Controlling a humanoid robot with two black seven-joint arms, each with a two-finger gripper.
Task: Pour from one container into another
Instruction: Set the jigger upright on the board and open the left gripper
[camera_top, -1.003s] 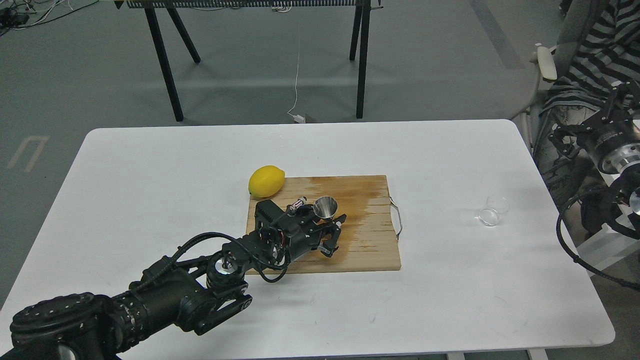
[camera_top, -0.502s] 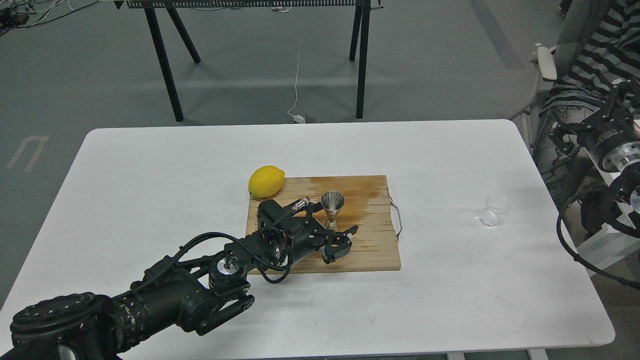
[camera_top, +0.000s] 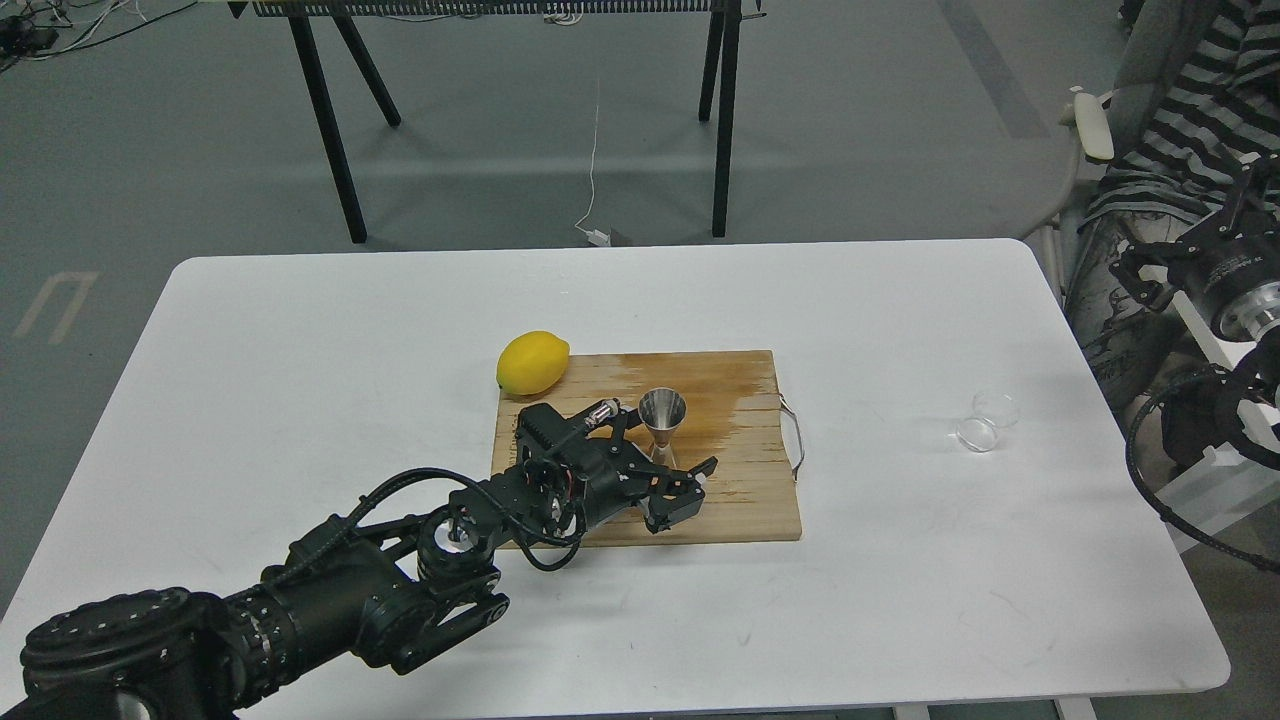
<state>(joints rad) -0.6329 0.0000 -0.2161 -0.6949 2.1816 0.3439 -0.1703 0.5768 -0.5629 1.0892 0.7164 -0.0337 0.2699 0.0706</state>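
Jigger (camera_top: 663, 417) standing upright on the cutting board (camera_top: 740, 480), left gripper (camera_top: 685, 480) spread open just beside its base, glass cup (camera_top: 978, 432) well apart near the table's right edge — fetching that cup looks next.

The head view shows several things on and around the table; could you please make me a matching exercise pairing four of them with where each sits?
Things:
1. jigger
2. lemon
3. glass cup
4. left claw

Places:
A. on the bare white table, far right of the board
B. upright on the wooden cutting board
C. at the board's far-left corner
D. over the board, just in front of the jigger, fingers spread

Pairs: 1-B, 2-C, 3-A, 4-D
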